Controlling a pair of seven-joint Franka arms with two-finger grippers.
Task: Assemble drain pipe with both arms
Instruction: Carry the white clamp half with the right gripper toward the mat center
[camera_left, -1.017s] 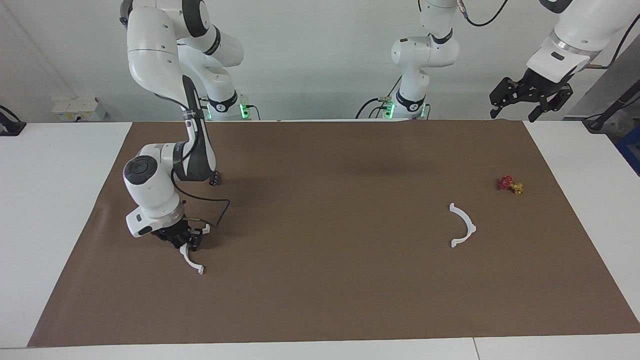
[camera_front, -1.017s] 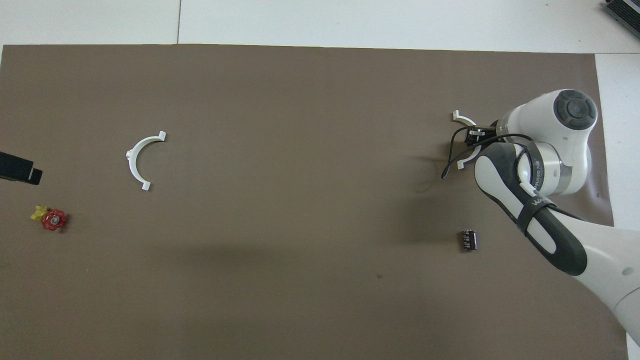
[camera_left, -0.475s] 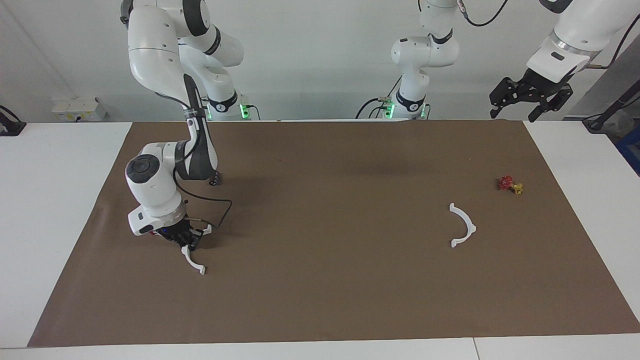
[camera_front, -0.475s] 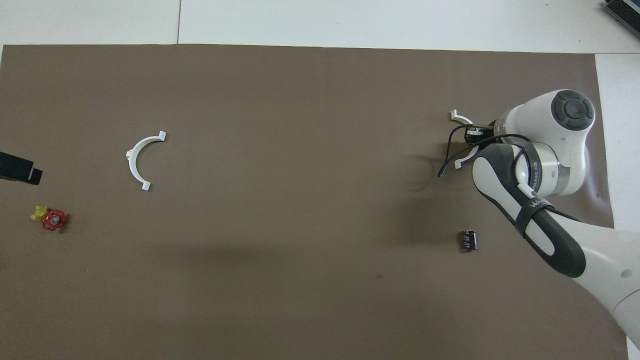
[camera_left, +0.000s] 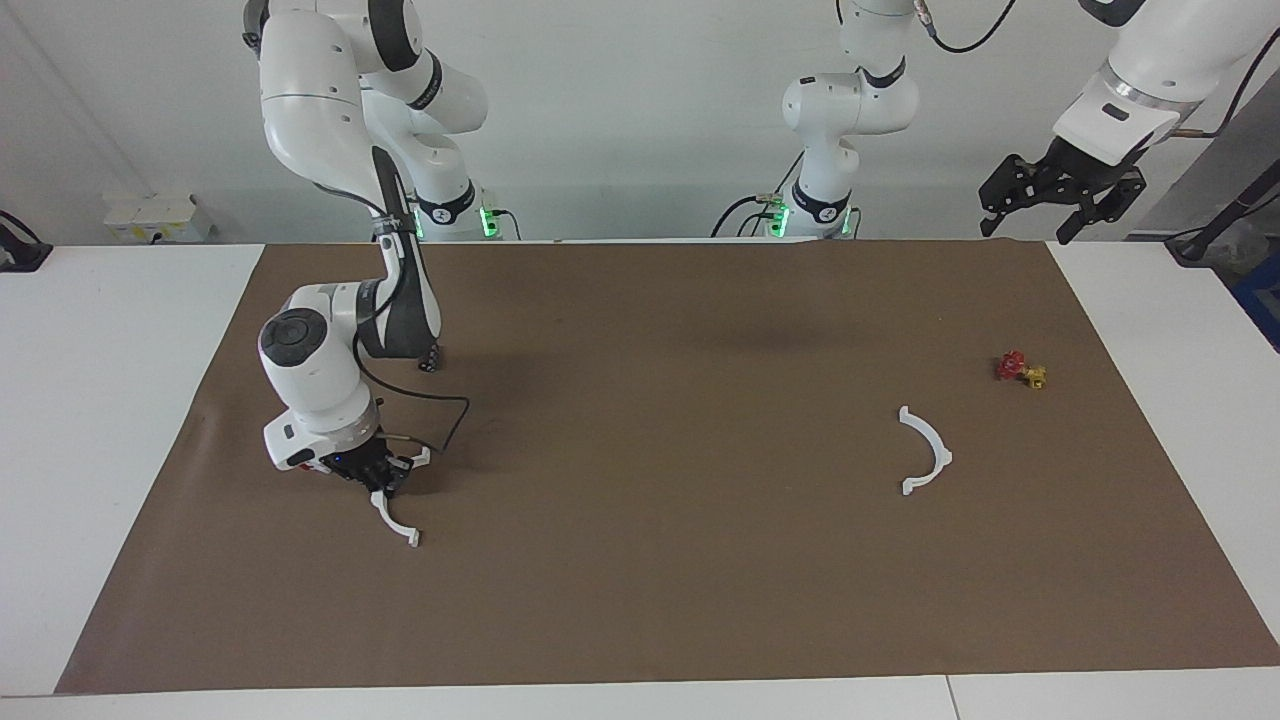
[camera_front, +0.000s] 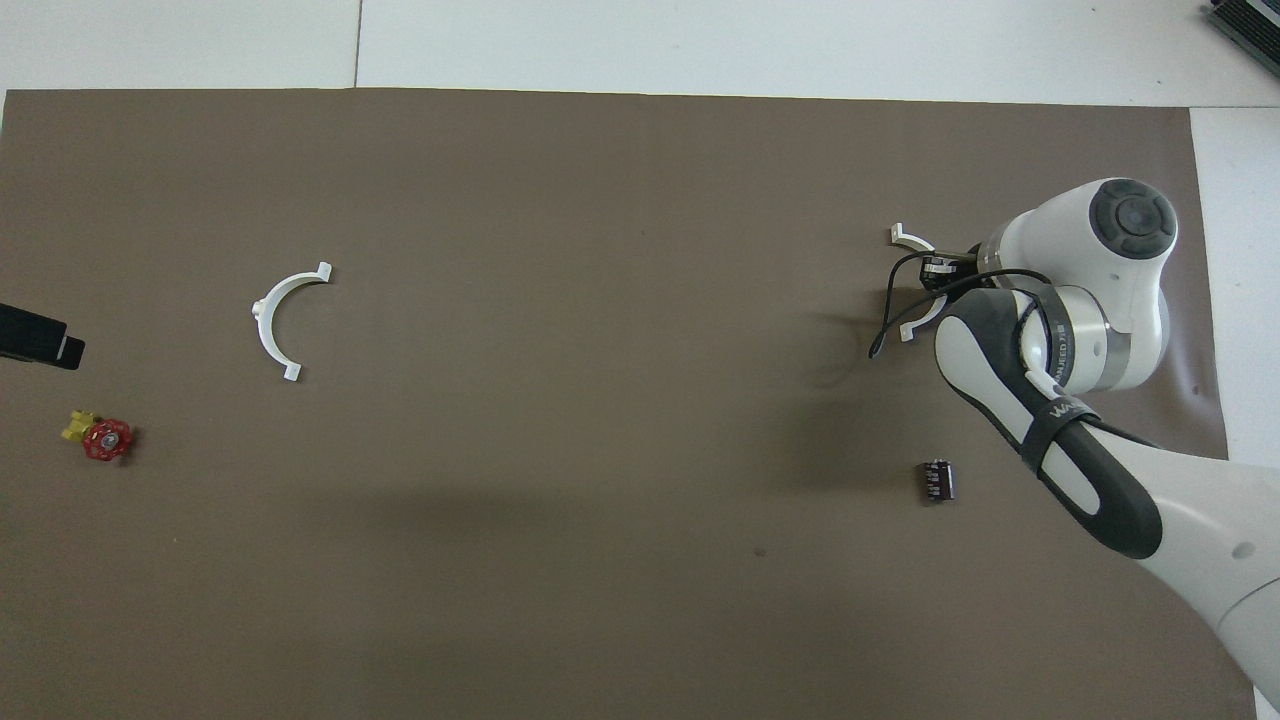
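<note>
I see my right gripper (camera_left: 383, 487) pinching one thin white plastic arc (camera_left: 398, 522), my left gripper (camera_left: 1060, 195) hanging open over the matte brown mat (camera_left: 660, 420).

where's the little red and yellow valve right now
The valve sits on the brown mat toward the left arm's end of the table, a bit nearer to the robots than the loose white half-ring beside it.

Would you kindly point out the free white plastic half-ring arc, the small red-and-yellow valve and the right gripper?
free white plastic half-ring arc (camera_left: 932, 450), facing view, mid-curve.
small red-and-yellow valve (camera_left: 1014, 366), facing view, red wheel.
right gripper (camera_left: 379, 486), facing view, fingertips.
</note>
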